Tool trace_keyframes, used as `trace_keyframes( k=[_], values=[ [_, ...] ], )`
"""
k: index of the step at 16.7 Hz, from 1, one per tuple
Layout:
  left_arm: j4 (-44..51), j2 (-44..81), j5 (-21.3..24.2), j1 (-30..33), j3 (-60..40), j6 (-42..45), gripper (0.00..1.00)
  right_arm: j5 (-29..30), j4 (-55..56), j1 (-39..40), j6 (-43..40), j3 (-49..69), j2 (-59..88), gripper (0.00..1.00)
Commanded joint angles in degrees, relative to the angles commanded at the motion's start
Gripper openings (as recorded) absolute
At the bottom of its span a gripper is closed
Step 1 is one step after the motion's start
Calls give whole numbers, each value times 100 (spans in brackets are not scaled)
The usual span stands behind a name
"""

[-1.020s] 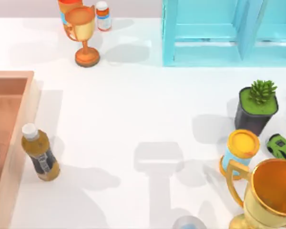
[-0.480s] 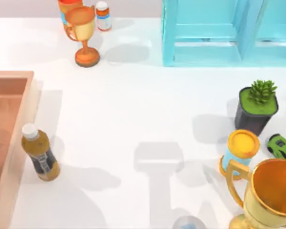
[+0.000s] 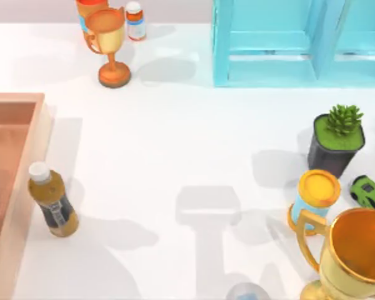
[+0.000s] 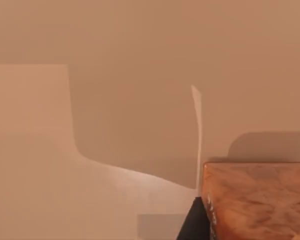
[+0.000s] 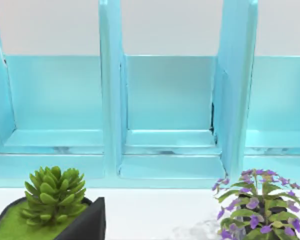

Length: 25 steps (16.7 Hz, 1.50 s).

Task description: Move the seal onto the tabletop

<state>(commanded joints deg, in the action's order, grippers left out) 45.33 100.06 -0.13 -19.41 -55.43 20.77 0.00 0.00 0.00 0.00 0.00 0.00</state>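
Left wrist view: the seal (image 4: 255, 200), a tan-orange grained block, sits close to the camera over the plain tan floor of the tray (image 4: 115, 100), not over the white desk (image 3: 175, 137). A dark sliver touches the seal's edge. I cannot tell whether it is part of my left claw, nor whether that claw is spread, pressed together or pinching the seal. I also cannot tell if the seal touches the tray floor.

Top view: the tray's rim (image 3: 12, 100) is at the desk's left edge, with an amber bottle (image 3: 52, 201) standing just beside it. A small trophy (image 3: 109, 47) and a pill bottle (image 3: 135, 20) stand at the far left. The turquoise cabinet (image 3: 300, 44) is at the far right. A potted succulent (image 3: 337, 140), a blue can (image 3: 317, 194), a green toy car (image 3: 369, 192) and a big trophy (image 3: 356, 253) cluster at the right.

Right wrist view faces the cabinet's open compartments, with the succulent and a purple-flowered plant (image 5: 257, 205) in front of them.
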Motion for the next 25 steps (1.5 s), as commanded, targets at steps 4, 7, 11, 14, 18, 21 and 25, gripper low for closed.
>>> trace_keyframes(
  k=[4, 7, 11, 14, 18, 21, 25],
  values=[
    [0, 0, 0, 0, 0, 0, 0, 0, 0, 0, 0, 0, 0, 100],
    [46, -76, -18, 73, -68, -4, 0, 0, 0, 0, 0, 0, 0, 100],
    [475, -580, -147, 844, -804, -61, 0, 0, 0, 0, 0, 0, 0, 100],
    [1033, -1048, -225, 1703, -1554, -387, 0, 0, 0, 0, 0, 0, 0, 100],
    [2060, -1351, -198, 2647, -2253, -1450, 0, 0, 0, 0, 0, 0, 0, 100],
    [2844, -1278, -98, 2977, -2411, -2371, 0, 0, 0, 0, 0, 0, 0, 100],
    [3433, -1107, -8, 3118, -2379, -3096, 0, 0, 0, 0, 0, 0, 0, 100]
  ],
)
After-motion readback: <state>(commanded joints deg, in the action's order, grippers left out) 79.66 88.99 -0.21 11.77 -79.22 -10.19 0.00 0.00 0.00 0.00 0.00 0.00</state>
